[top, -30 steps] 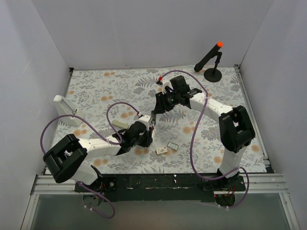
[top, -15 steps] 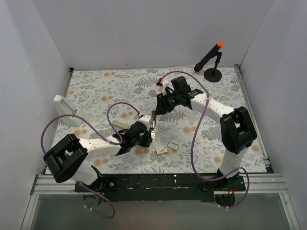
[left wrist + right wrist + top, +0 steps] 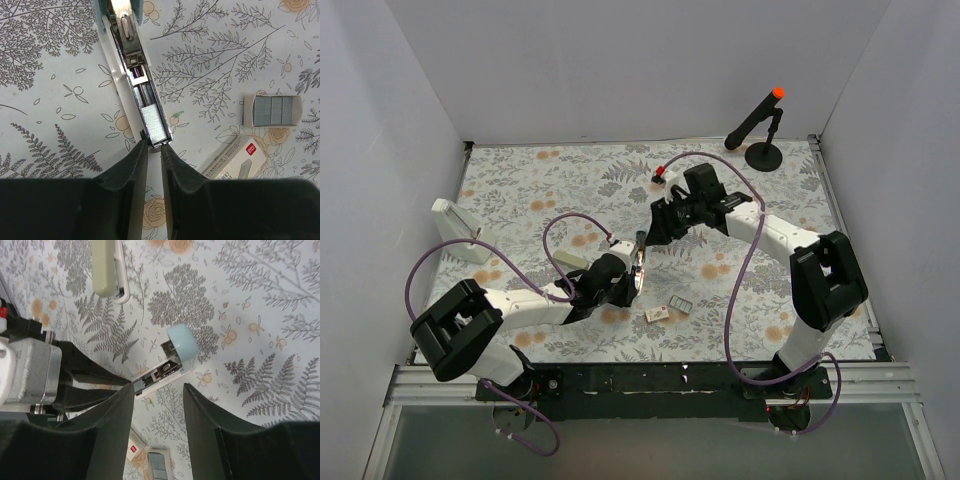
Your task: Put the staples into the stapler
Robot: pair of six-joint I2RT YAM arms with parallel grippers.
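The stapler [image 3: 131, 65] lies open on the flowered table, its metal magazine bare, with a short row of staples [image 3: 153, 122] in the near end. My left gripper [image 3: 153, 145] sits right at that end, fingers a narrow gap apart with it between them. The staple tray [image 3: 272, 110] and its beige box [image 3: 235, 161] lie to the right. My right gripper [image 3: 159, 390] is half open above the stapler [image 3: 165, 371], whose pale blue cover [image 3: 181, 340] stands raised. In the top view the stapler [image 3: 641, 252] lies between the left gripper [image 3: 636, 274] and the right gripper [image 3: 656, 228].
A pale beige stapler [image 3: 567, 260] lies beside the left arm, and it also shows in the right wrist view [image 3: 105, 265]. A white stapler [image 3: 455, 228] stands at the left edge. A black stand with an orange-tipped rod [image 3: 760, 125] is at the back right. The tray [image 3: 681, 303] and box [image 3: 657, 314] lie near the front.
The right arm has swung its elbow to the right and its gripper has shifted slightly right and nearer. The left arm has hardly moved.
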